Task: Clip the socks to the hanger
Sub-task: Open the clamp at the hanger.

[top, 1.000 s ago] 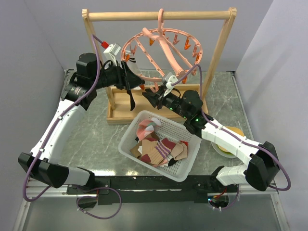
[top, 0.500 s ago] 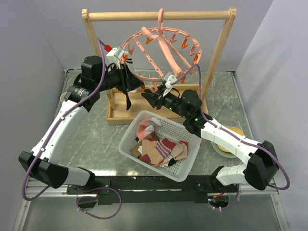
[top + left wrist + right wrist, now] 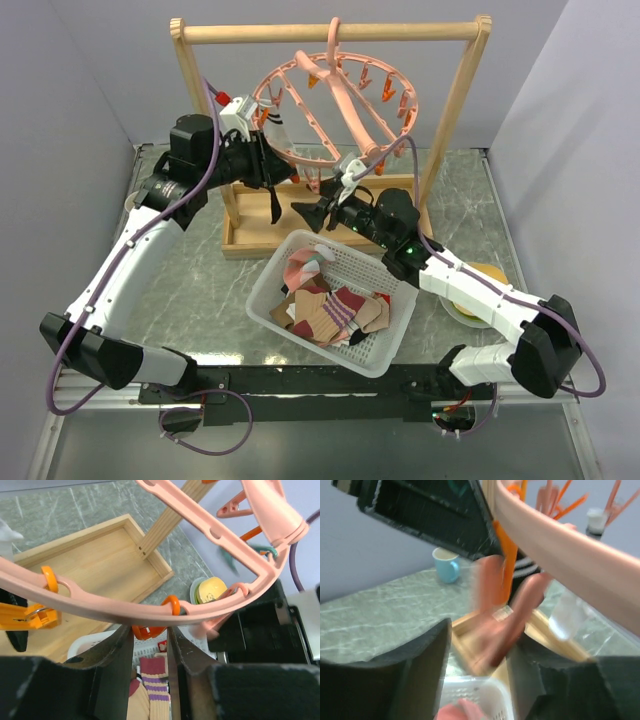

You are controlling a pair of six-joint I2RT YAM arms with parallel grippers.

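Observation:
The salmon-pink ring hanger [image 3: 340, 100] hangs by its hook from the wooden rack. My left gripper [image 3: 280, 170] is at the ring's lower left rim. In the left wrist view its jaws [image 3: 150, 632] are closed on an orange clip [image 3: 149, 631] just under the rim [image 3: 100, 605]. A black sock [image 3: 272, 205] hangs from a neighbouring clip. My right gripper [image 3: 305, 212] is open below the ring. In the right wrist view a blurred pink clip of the ring [image 3: 500, 615] hangs between its spread fingers [image 3: 480, 630]. More socks [image 3: 325, 305] lie in the basket.
The white mesh basket [image 3: 390, 345] stands in front of the rack's wooden tray base [image 3: 245, 235]. The rack's posts [image 3: 455, 110] flank the ring. A yellow item in a bowl [image 3: 480, 290] sits at the right. A blue mug [image 3: 446, 565] stands on the table behind.
My left gripper closed on an orange clip at the ring's rim. My right gripper opened.

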